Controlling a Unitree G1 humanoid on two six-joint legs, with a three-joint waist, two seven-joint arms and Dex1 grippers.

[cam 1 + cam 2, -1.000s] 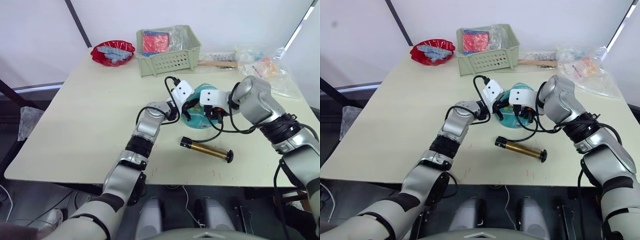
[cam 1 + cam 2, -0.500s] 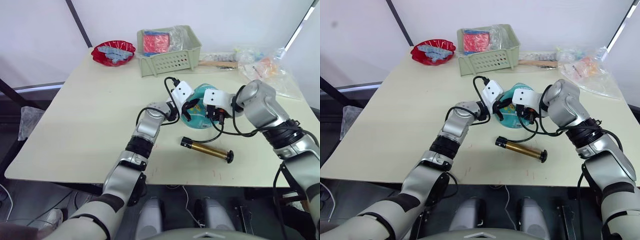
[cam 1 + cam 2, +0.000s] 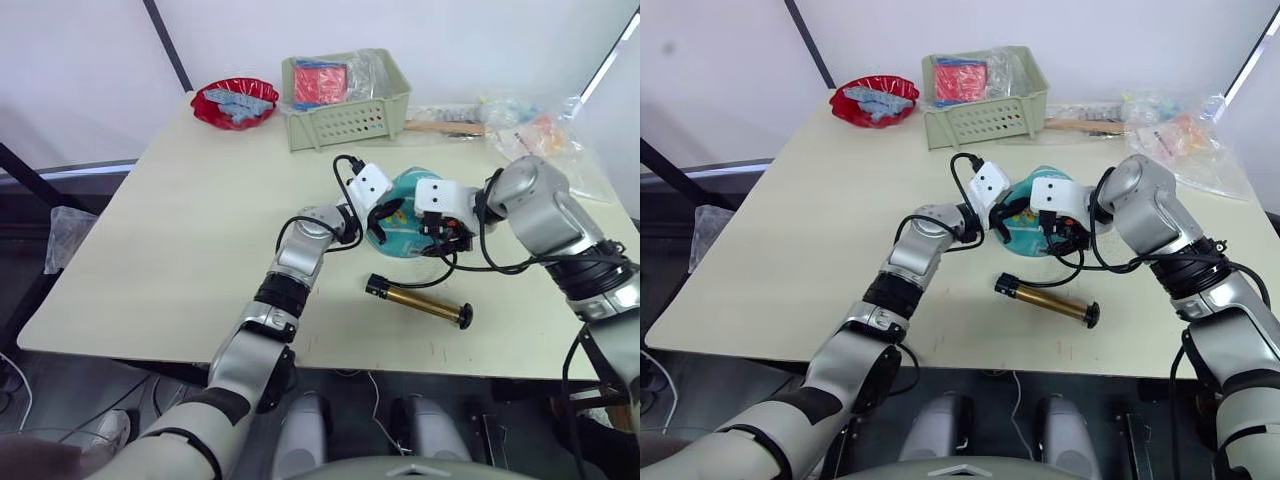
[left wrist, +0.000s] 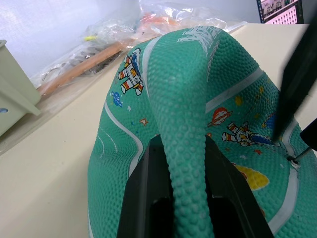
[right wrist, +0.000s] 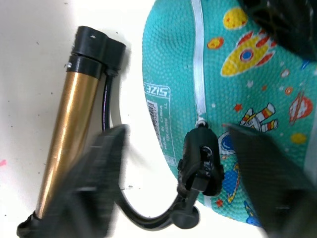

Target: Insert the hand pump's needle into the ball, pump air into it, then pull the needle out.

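The teal ball (image 3: 403, 232) with cartoon prints rests mid-table. My left gripper (image 4: 185, 188) is shut on a pinched fold of the ball's skin, with a black finger (image 4: 143, 198) on either side of the ridge. The needle's black fitting (image 5: 199, 156) stands in the ball's valve on a white seam. My right gripper (image 5: 176, 131) is open, its fingers (image 5: 101, 178) spread wide on both sides of the fitting and not touching it. The bronze hand pump (image 3: 420, 300) lies on the table in front of the ball. Its thin black hose (image 5: 105, 111) curls up to the fitting.
A green basket (image 3: 350, 120) holding packets stands at the back, with a red bowl (image 3: 235, 103) to its left. Clear plastic bags (image 3: 540, 135) and a wooden-handled tool (image 3: 445, 127) lie at the back right. The table's front edge (image 3: 400, 362) is just beyond the pump.
My right gripper has opened and let go of the needle's fitting, which stays in the ball. The left gripper keeps its pinch. The camera has shifted a little.
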